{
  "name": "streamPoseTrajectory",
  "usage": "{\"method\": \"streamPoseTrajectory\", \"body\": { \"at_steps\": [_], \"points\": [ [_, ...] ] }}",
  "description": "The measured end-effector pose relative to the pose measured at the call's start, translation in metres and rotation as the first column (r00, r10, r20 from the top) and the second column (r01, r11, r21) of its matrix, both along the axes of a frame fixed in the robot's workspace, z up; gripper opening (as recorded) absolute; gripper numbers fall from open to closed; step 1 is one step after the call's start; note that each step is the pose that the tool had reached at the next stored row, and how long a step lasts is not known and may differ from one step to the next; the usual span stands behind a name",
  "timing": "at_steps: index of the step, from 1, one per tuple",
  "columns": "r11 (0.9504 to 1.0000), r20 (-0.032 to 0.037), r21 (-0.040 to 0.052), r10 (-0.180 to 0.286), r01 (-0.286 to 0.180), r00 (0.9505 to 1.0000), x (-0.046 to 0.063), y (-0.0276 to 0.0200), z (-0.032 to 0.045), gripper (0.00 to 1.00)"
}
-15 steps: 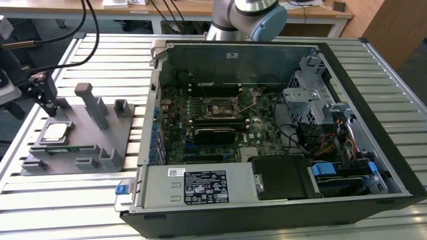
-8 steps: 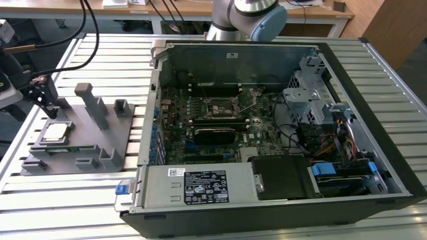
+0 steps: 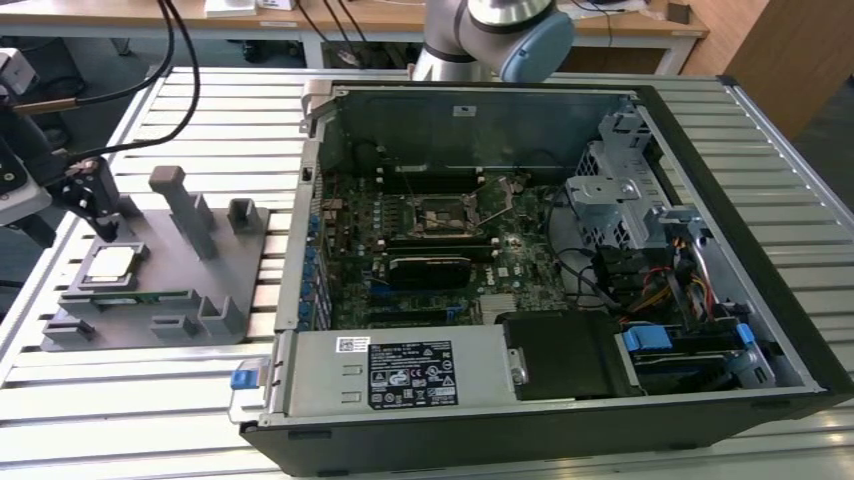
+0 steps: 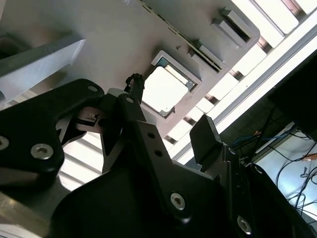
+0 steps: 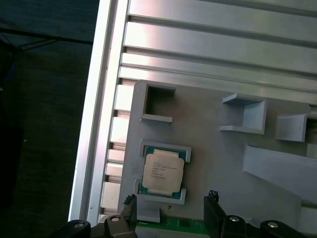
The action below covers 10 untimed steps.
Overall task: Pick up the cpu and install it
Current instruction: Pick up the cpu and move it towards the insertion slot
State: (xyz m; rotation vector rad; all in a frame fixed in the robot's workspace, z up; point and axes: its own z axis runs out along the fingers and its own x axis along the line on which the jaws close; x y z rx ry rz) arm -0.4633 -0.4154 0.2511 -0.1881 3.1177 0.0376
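The cpu [image 3: 111,265] is a small square chip with a silver-grey top, lying flat in a pocket of the grey fixture [image 3: 200,270] on the exterior view's left. My gripper [image 3: 102,215] hangs just above it, open and empty. In the first wrist view the cpu [image 5: 162,171] sits in its pocket, with my gripper [image 5: 171,198] spread wider than the chip and a black fingertip [image 5: 212,196] on either side. The second wrist view shows the cpu [image 4: 163,88] beyond my gripper [image 4: 171,111]. The motherboard's socket [image 3: 441,215] lies inside the open computer case [image 3: 694,180].
A green memory stick [image 5: 173,225] lies in the fixture beside the cpu. Tall grey posts [image 3: 180,205] rise from the fixture close to my gripper. The slatted metal table [image 3: 147,400] ends just beyond the fixture. The arm's base [image 3: 494,40] stands behind the case.
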Motion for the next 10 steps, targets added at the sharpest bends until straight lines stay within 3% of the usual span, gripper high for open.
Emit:
{"method": "streamPoseTrajectory", "body": {
  "at_steps": [10],
  "points": [
    [1.0000,0.0000,0.0004,0.000,0.000,1.0000,-0.0040,0.0004,-0.0092,0.64]
  ]
}}
